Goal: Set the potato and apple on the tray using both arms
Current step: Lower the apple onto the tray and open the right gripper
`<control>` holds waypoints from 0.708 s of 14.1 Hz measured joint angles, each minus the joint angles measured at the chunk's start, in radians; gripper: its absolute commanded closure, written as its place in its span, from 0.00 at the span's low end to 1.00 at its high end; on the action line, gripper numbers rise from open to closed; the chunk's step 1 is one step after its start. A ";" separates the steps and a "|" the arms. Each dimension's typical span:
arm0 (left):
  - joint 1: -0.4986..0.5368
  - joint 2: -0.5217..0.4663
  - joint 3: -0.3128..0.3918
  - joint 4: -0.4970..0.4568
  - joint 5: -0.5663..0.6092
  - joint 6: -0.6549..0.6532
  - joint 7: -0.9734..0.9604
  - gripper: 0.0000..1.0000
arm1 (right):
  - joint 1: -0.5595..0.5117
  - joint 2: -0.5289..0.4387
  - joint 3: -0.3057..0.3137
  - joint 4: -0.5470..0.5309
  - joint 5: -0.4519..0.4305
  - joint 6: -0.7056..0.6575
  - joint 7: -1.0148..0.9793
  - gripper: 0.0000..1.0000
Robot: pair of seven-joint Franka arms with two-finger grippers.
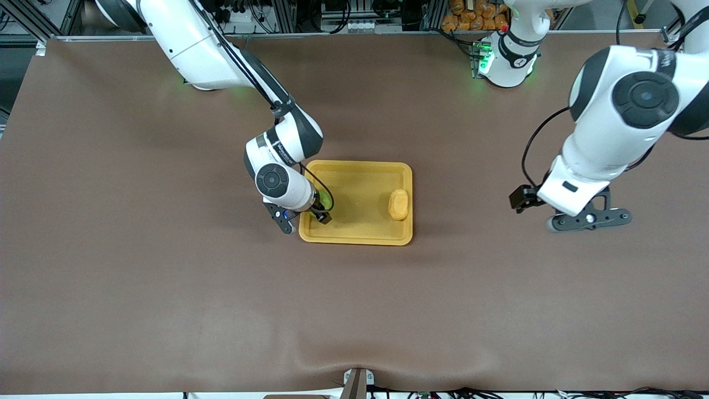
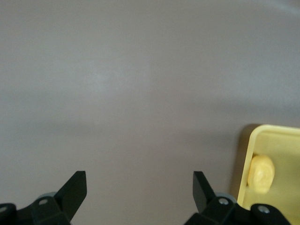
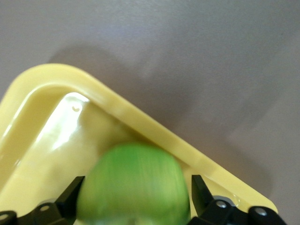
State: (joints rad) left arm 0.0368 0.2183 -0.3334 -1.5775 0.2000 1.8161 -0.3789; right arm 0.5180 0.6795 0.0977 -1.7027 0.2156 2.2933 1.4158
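Observation:
The yellow-orange tray lies mid-table. The potato, an oblong yellow lump, lies in it at the end toward the left arm. The green apple is at the middle of the tray's end toward the right arm. My right gripper is over that end. In the right wrist view its open fingers stand either side of the blurred apple, by the tray's rim. My left gripper is open and empty over bare table toward the left arm's end. The potato and tray show at that view's edge.
The brown table cover stretches all round the tray. Both arm bases stand along the table's edge farthest from the front camera. A pile of orange items sits off the table beside the left arm's base.

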 measured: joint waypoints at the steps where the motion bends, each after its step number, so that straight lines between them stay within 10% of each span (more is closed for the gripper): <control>1: -0.020 -0.020 0.047 -0.003 -0.033 -0.018 0.048 0.00 | 0.000 0.003 -0.001 0.000 -0.001 0.000 0.009 0.00; 5: -0.116 -0.132 0.220 -0.078 -0.105 -0.055 0.203 0.00 | -0.002 0.002 -0.011 0.028 -0.001 -0.021 0.011 0.00; 10: -0.102 -0.203 0.256 -0.137 -0.119 -0.077 0.329 0.00 | -0.041 -0.012 -0.027 0.165 -0.003 -0.236 -0.003 0.00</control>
State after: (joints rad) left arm -0.0655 0.0149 -0.0774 -1.7142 0.0815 1.7388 -0.0500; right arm 0.4772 0.6674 0.0707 -1.5381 0.2122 2.0574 1.4124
